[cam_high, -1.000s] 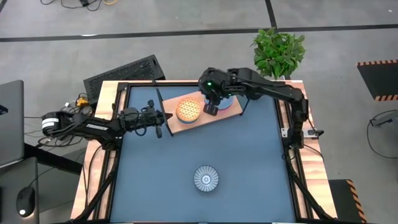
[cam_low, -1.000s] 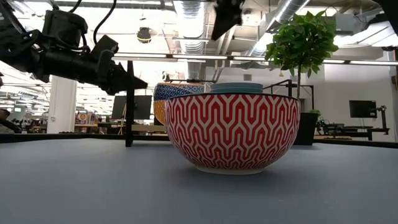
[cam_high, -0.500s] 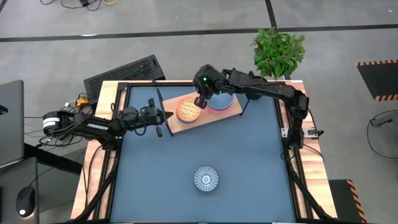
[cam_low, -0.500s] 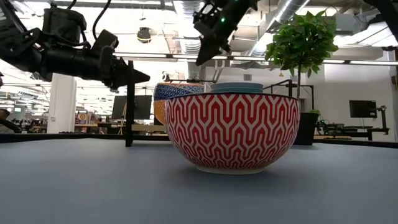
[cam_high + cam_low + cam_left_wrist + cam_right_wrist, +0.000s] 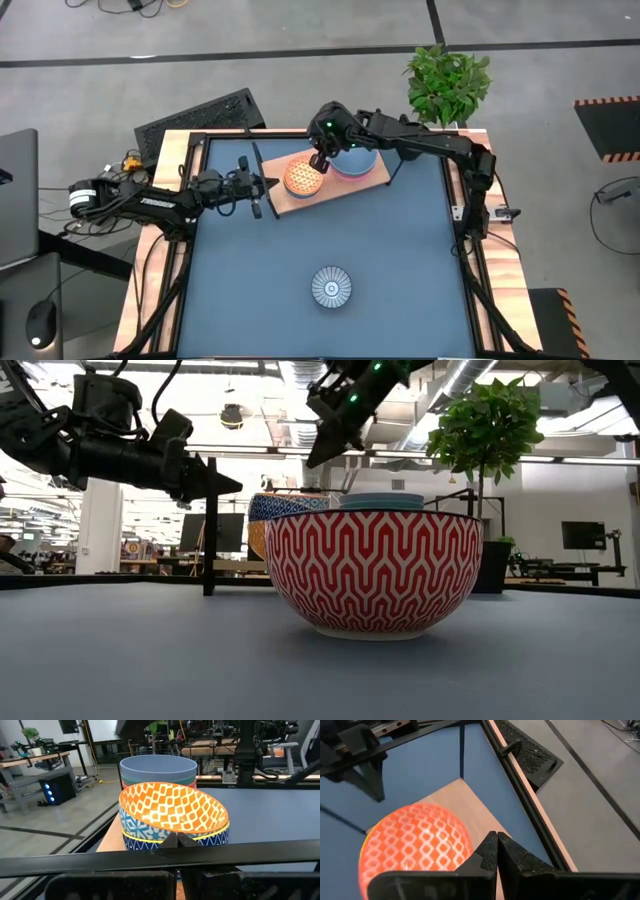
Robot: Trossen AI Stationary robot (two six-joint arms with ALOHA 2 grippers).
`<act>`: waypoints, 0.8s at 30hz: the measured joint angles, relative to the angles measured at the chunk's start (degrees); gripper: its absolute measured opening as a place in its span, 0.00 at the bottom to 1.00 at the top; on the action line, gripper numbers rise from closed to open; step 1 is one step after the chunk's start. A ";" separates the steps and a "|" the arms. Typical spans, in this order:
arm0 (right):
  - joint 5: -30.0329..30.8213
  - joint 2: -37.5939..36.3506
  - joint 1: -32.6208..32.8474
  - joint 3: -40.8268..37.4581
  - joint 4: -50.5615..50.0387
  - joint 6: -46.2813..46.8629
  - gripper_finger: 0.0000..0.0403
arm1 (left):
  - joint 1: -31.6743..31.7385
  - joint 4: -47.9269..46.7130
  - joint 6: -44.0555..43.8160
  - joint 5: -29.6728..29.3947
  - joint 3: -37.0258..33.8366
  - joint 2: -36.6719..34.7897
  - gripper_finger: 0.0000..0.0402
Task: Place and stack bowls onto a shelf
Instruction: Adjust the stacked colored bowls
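High view: right gripper (image 5: 318, 163), fingers closed and empty, hovers over orange-patterned round bowl (image 5: 302, 177) on light-wood shelf board (image 5: 283, 203); left gripper (image 5: 268, 185), closed, empty, hovers near shelf edge.

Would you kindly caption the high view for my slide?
Right gripper, shut, above the orange-patterned bowl on the shelf; striped bowl waits.

An open-plan robotics lab: exposed silver ceiling ducts (image 5: 470, 375) run above rows of workbenches with dark monitors (image 5: 583, 535), a grey concrete floor marked with black tape lines (image 5: 300, 52), and a leafy green potted plant (image 5: 447, 85).
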 joint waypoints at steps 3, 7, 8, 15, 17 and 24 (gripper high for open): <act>-0.56 2.37 0.32 -0.16 0.03 0.52 0.05 | 0.01 -0.60 1.05 0.38 0.10 -0.01 0.00; -0.91 4.67 0.89 -0.11 1.15 0.34 0.06 | 0.57 -1.30 2.38 0.91 0.20 -0.04 0.00; -0.89 4.67 0.94 -0.11 0.64 0.35 0.07 | 0.84 -1.39 2.63 1.06 0.20 -0.04 0.00; 0.44 4.59 0.92 -0.04 1.57 0.16 0.05 | 3.01 -1.97 3.90 3.38 0.28 -0.09 0.00; 0.40 4.56 0.46 -0.04 1.51 0.16 0.05 | 3.64 -2.04 3.96 4.16 0.28 -0.09 0.00; 2.47 4.56 -0.41 -0.04 2.09 0.59 0.07 | 4.81 -2.30 4.57 5.31 0.28 -0.09 0.00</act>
